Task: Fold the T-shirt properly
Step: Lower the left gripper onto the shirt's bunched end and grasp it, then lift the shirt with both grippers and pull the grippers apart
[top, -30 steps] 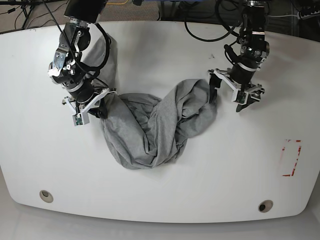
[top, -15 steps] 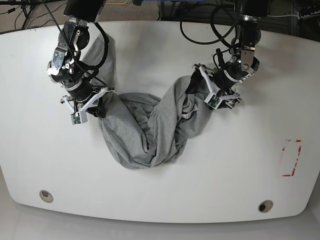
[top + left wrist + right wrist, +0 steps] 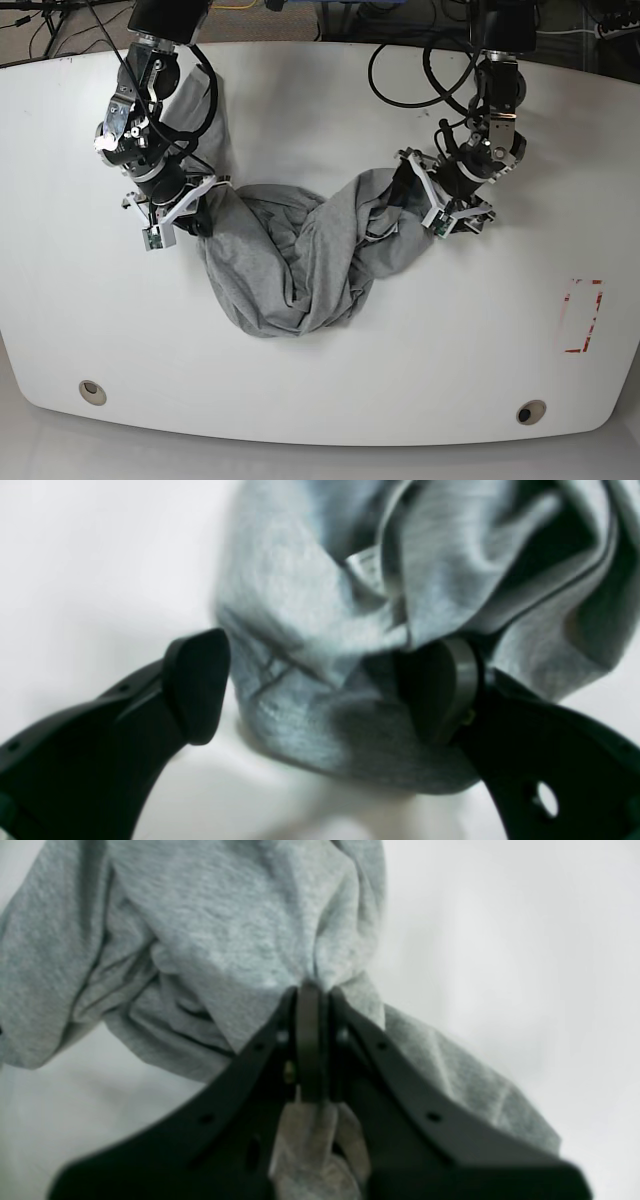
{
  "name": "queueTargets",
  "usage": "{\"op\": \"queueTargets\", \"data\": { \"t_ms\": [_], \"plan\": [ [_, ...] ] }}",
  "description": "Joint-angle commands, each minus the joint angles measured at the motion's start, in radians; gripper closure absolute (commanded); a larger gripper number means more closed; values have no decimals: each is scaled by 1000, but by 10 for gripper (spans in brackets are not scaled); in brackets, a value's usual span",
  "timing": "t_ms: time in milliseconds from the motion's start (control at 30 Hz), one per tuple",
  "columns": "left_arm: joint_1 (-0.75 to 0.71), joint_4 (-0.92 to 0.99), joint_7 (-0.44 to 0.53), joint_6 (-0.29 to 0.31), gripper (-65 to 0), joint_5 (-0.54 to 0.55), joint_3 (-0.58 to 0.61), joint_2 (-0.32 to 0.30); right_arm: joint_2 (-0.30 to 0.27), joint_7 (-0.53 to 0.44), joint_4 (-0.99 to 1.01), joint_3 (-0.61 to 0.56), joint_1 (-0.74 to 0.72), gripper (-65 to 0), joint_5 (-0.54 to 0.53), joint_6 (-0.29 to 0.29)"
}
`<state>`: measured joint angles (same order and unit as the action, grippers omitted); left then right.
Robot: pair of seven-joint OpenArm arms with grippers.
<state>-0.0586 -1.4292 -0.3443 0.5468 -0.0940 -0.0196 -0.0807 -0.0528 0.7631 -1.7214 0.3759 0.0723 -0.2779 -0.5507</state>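
With our right gripper (image 3: 311,1005) clenched on the bunched T-shirt (image 3: 300,260) and left gripper (image 3: 320,690) agape around a fold near the table's (image 3: 420,380) middle, we risk pinching several layers.

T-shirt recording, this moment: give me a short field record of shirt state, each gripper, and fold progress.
shirt: grey T-shirt bunched and twisted on the white table, not flat
right gripper: right gripper shut on a pinch of fabric at the shirt's edge
left gripper: left gripper open, jaws on either side of a bunched part of the shirt, not clamped
lettering: not visible
fold progress: no fold made; shirt not yet spread out
other: red marking on the table, apart from the shirt
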Motion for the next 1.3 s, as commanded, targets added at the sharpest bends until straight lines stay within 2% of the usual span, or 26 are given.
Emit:
{"op": "queueTargets", "data": {
  "t_ms": [0,233,300,567,633,700,900,967,1033,1233,1267],
  "plan": [
    [15,-38,15,-5,-526,37,-52,-7,-5,-21,-21,1,-11,-6,-16,-5],
    [6,-112,-13,-8,-538,129,-156,-28,-4,-17,-18,0,-8,-6,-14,-2],
    [-16,-172,-19,-25,-553,121,-142,-27,-7,-13,-22,1,-9,-5,-13,-3],
    [-35,-208,-24,-68,-564,78,-77,-26,-7,-11,-25,0,-10,-5,-13,-2],
    [-42,-210,-22,-129,-575,52,-1,-29,-7,-4,-24,7,-11,-4,-14,-3],
    [-40,-205,-24,-146,-581,48,15,-30,-7,-1,-24,7,-11,-5,-14,-3],
    [-36,-192,-25,-154,-578,56,29,-35,-9,-1,-26,7,-12,-4,-15,-4],
    [-46,-169,20,-167,-539,62,17,-47,-10,-16,-21,6,-9,-10,-12,-1],
    [-46,-165,35,-167,-469,62,10,-48,-11,-15,-21,5,-10,-9,-13,-1],
    [-36,-151,63,-146,-196,65,-8,-52,-12,-17,-21,4,-9,-9,-14,-1],
    [-29,-151,44,-122,-109,65,-6,-50,-11,-13,-22,6,-8,-10,-15,-2]
  ]
}}
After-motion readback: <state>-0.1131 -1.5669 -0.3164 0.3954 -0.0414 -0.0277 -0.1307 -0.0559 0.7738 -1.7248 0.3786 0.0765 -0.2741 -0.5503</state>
